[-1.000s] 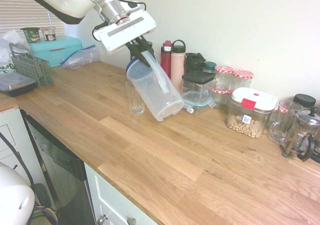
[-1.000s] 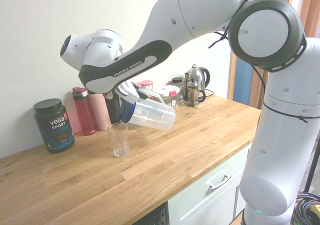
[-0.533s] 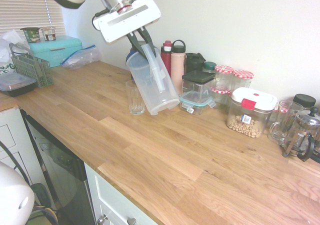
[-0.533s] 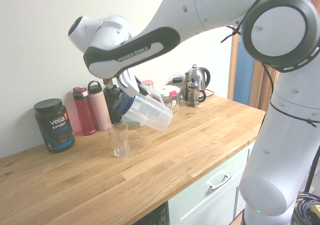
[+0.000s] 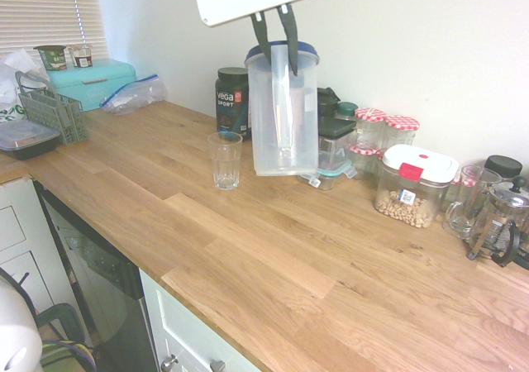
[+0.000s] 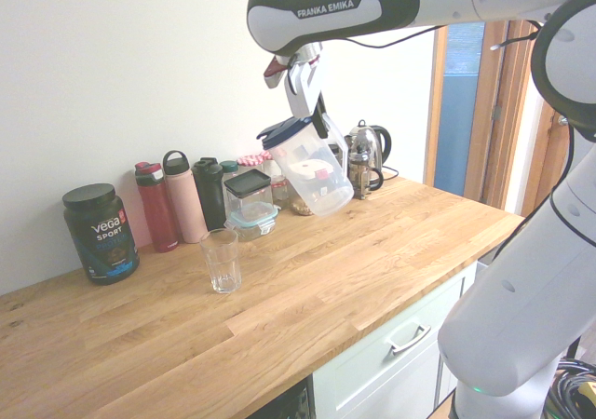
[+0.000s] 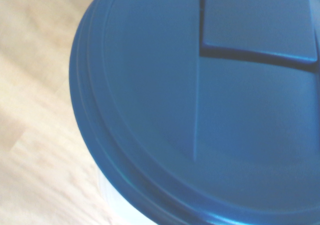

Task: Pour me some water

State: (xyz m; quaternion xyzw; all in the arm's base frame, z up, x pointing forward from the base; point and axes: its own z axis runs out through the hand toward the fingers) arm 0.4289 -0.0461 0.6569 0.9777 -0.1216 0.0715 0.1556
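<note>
Above the wooden counter, the jaws are clamped on the handle of the clear pitcher, gripper pointing down, pitcher hanging clear of the wood with its blue lid on. Nearby stands the drinking glass, apart from it. "FRANKA EMIKA" reads along the arm; the black tub says "Vega SPORT".

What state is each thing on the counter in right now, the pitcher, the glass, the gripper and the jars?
Pitcher: held off the counter, blue lid on, looks empty.
Glass: upright on the counter, no water visible.
Gripper: shut on the pitcher's handle.
White-lidded container: closed, partly filled.
Black tub: upright, lid on.
</note>
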